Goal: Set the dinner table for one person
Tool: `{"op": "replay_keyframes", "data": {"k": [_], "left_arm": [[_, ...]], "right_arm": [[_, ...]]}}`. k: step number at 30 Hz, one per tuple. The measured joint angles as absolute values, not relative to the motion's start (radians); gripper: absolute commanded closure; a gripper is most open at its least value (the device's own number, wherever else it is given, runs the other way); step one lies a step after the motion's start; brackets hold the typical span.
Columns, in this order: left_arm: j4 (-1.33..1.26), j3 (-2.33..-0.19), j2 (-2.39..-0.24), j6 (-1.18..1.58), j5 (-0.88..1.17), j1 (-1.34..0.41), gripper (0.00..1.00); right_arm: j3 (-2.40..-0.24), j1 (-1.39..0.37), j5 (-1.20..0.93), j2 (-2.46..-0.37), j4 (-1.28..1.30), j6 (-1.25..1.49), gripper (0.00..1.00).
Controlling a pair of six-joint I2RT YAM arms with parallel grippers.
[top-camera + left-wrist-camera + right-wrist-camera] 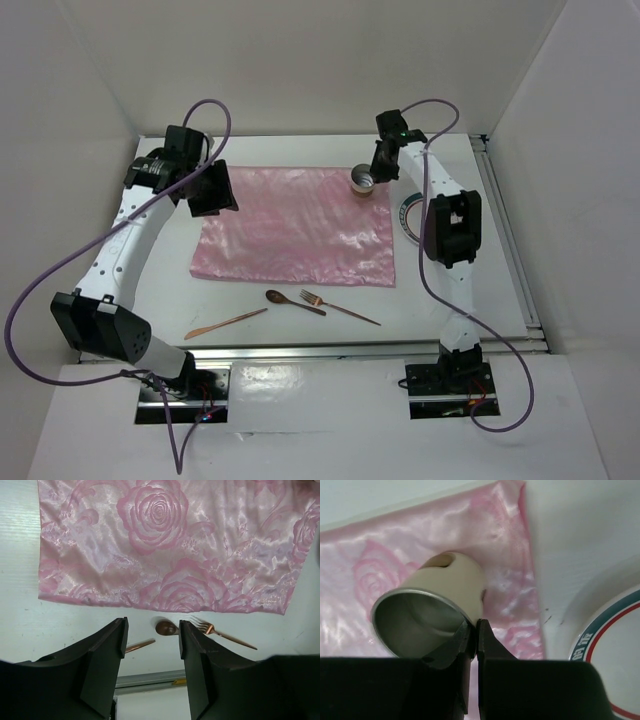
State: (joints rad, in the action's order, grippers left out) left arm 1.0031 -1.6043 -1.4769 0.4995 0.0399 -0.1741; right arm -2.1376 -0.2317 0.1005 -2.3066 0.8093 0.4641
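Dinner table [430, 300]: large flat white rectangular top with metal rails at near and right edges, set in white-walled booth, arm bases at near edge. Shiny pink floral cloth mat [295, 225] at centre. Cream cup with metal inside [364, 181] at mat's far right corner; right claw [476, 630] pinched tight on its rim. White plate with green and red rim bands [408, 222] just right of mat, partly under right arm. Copper-coloured knife [226, 323], spoon [293, 301] and fork [340, 308] in row before mat. Left claw [151, 645] gaping, empty, above mat's left edge.

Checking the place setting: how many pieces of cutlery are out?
3, all on the table at the mat's near side: knife on the left, spoon in the middle, fork on the right. More could be hidden.
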Motion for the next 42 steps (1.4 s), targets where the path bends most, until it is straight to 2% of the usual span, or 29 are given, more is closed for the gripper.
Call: {"op": "replay_keyframes", "data": {"k": [3, 4, 5, 6, 9, 13, 17, 21, 26, 30, 35, 42], "left_arm": [[1.003, -1.594, -1.476, 0.498, 0.045, -0.168, 0.38], [1.002, -1.59, -1.475, 0.497, 0.047, -0.167, 0.37], [1.002, -1.585, -1.474, 0.496, 0.047, -0.167, 0.37], [1.002, -1.581, -1.474, 0.496, 0.049, -0.166, 0.37], [1.001, -1.573, -1.474, 0.496, 0.053, -0.166, 0.37], [1.001, -1.572, -1.474, 0.496, 0.058, -0.166, 0.37], [0.994, -1.572, -1.474, 0.496, 0.063, -0.166, 0.37], [0.982, -1.57, -1.474, 0.496, 0.07, -0.166, 0.37], [0.966, -1.564, -1.475, 0.495, 0.079, -0.166, 0.37], [0.958, -1.564, -1.478, 0.493, 0.085, -0.166, 0.37], [0.941, -1.564, -1.484, 0.492, 0.096, -0.166, 0.37], [0.94, -1.564, -1.517, 0.467, 0.105, -0.166, 0.36]], "right_arm": [[-2.141, -0.219, 0.086, -2.329, 0.808, 0.462, 0.98], [-2.143, -0.216, 0.088, -2.329, 0.808, 0.461, 0.91], [-2.145, -0.212, 0.081, -2.329, 0.807, 0.458, 0.66], [-2.145, -0.208, 0.071, -2.329, 0.804, 0.459, 0.54], [-2.148, -0.204, 0.047, -2.33, 0.805, 0.448, 0.28], [-2.17, -0.199, 0.028, -2.328, 0.804, 0.44, 0.15], [-2.091, -0.176, 0.018, -2.235, 0.781, 0.44, 0.15], [-1.736, -0.081, 0.01, -1.919, 0.69, 0.448, 0.14], [-1.213, 0.159, -0.062, -1.462, 0.575, 0.498, 0.13], [-0.918, 0.223, -0.126, -1.304, 0.484, 0.565, 0.13], [-0.709, 0.243, -0.199, -1.239, 0.424, 0.668, 0.13], [-0.699, 0.269, -0.23, -1.402, 0.237, 0.761, 0.14]]}}
